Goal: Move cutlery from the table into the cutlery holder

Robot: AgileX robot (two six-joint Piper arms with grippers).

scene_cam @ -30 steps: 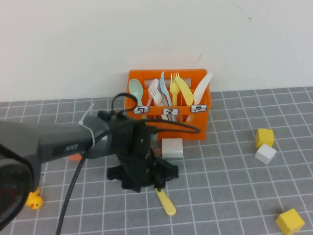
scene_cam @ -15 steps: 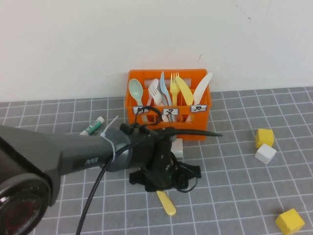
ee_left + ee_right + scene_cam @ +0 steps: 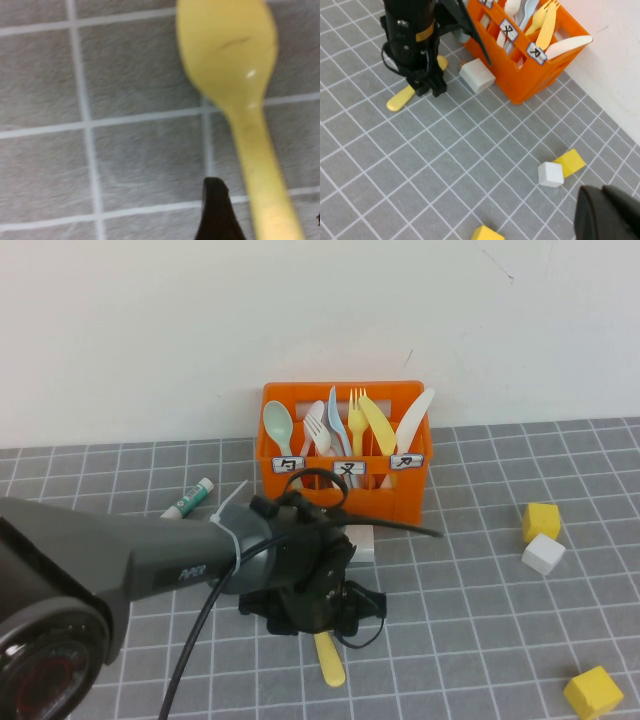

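- My left claw (image 3: 318, 625) hangs low over the yellow spoon (image 3: 328, 660), just in front of the orange cutlery holder (image 3: 345, 502) — jaws spread wide, and as far as I can see gripping nothing.
- The spoon lies flat on the desk (image 3: 480, 580); its bowl (image 3: 227, 47) sits close under my wrist.
- A white block (image 3: 358, 543) rests between holder and spoon.
- My right claw (image 3: 607, 215) is closed and empty — well to the holder's right.

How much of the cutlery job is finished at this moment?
Done: several pieces stand in the orange cutlery holder. In hand: the open left gripper is low over the yellow spoon on the table, not gripping. Left: grasp and place it. The right gripper is shut, parked.
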